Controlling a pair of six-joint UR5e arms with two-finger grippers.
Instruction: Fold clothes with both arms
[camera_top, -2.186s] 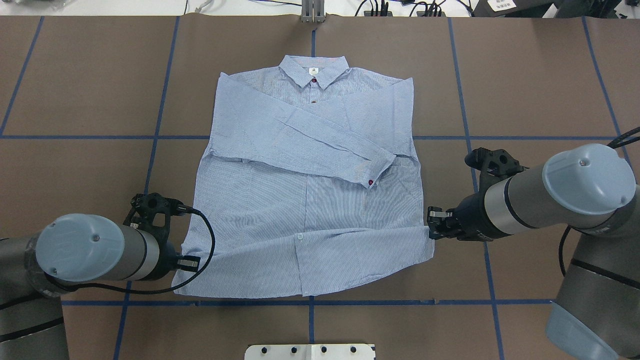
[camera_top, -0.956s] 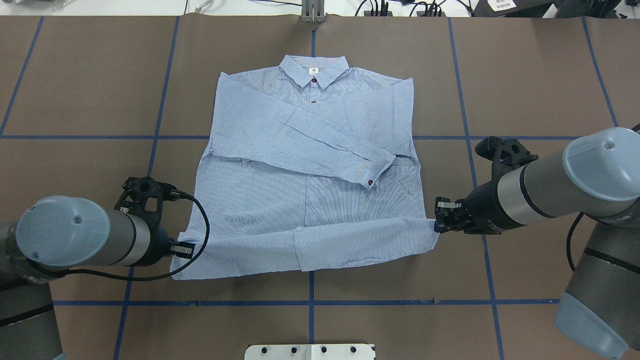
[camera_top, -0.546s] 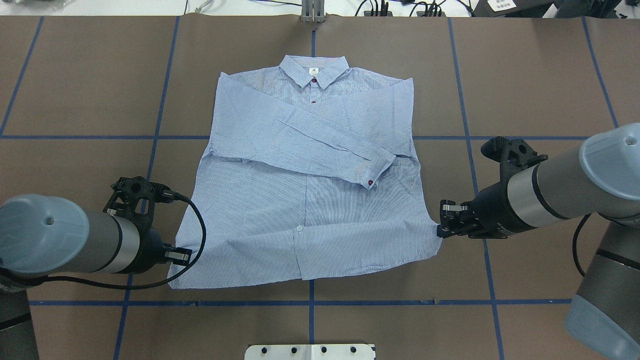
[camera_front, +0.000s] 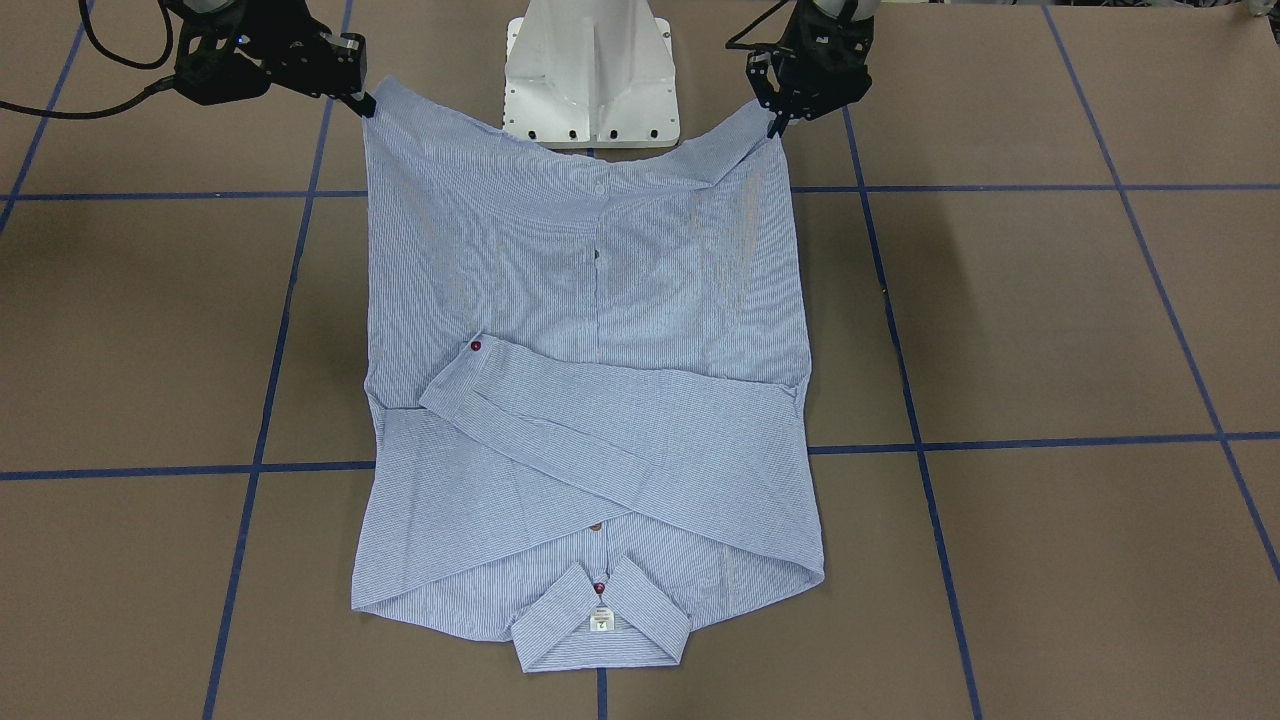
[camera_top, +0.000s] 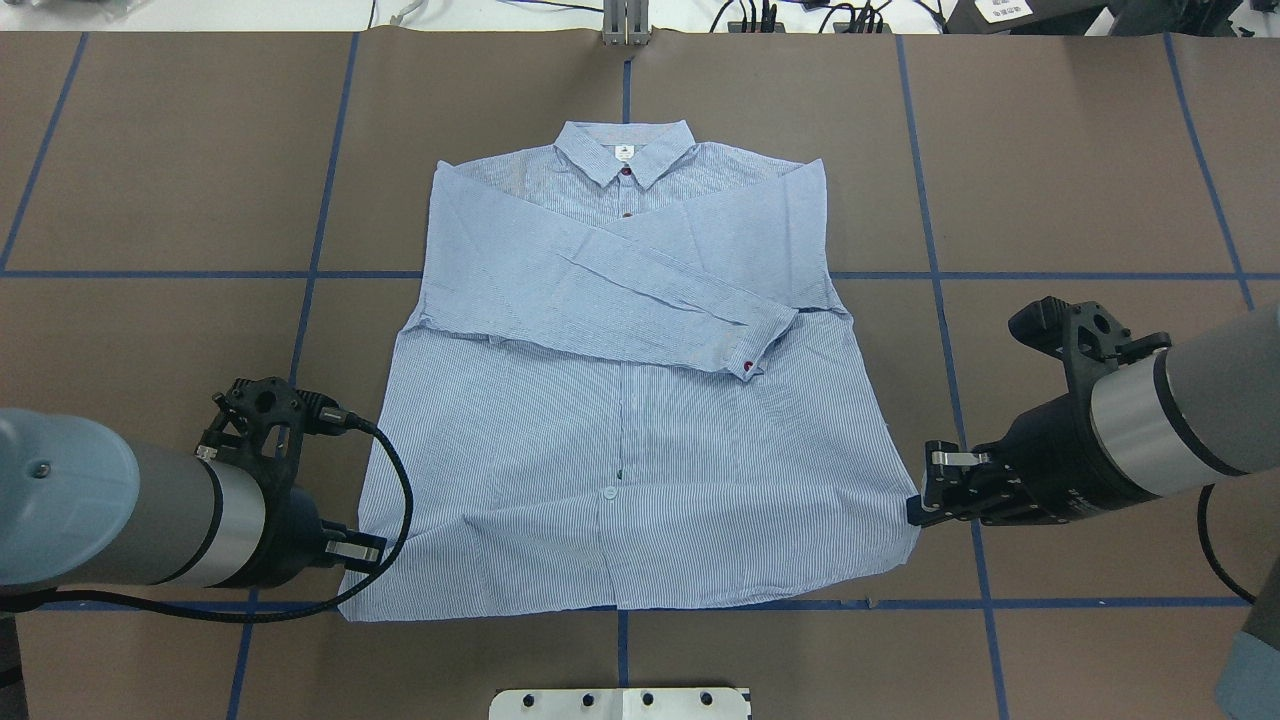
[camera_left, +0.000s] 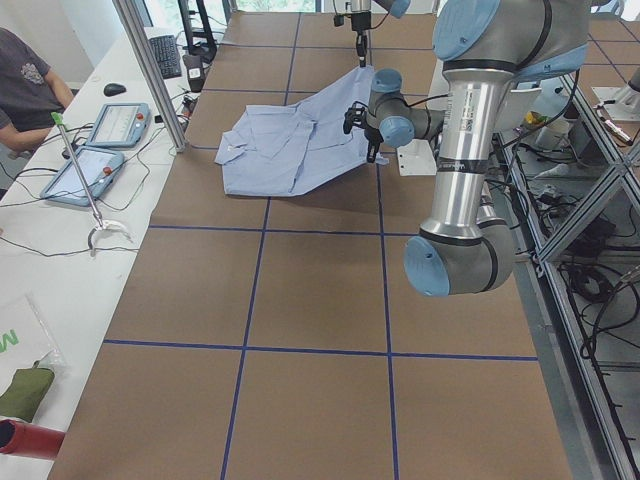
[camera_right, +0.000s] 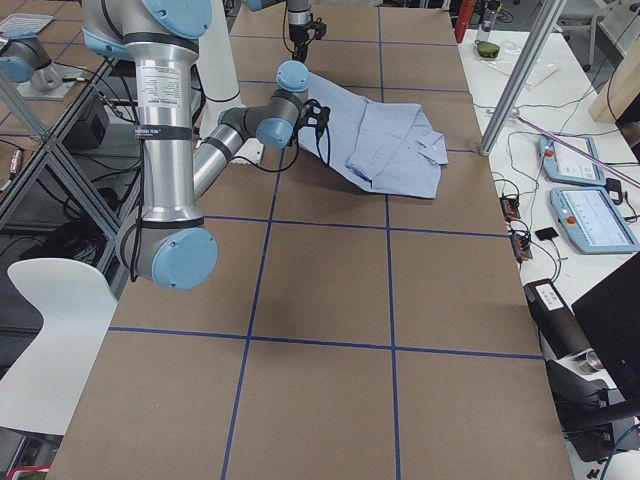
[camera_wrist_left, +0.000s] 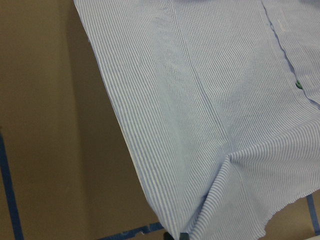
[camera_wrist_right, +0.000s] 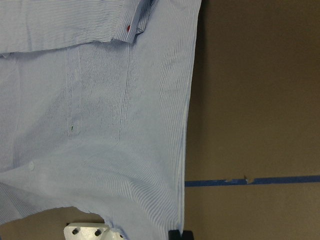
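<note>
The shirt lies front up at the middle of the tabletop, collar toward the far edge and sleeves crossed over the chest. The hem (the robot-side edge) is raised at both corners. The left gripper is clamped on the hem's left corner, and the right gripper is clamped on its right corner.

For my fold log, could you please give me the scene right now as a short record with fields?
table: brown, blue tape grid
shirt: face up, sleeves folded across chest, collar far from robot
hem: raised off table, spread between grippers
left gripper: shut on hem's left corner
right gripper: shut on hem's right corner
</note>
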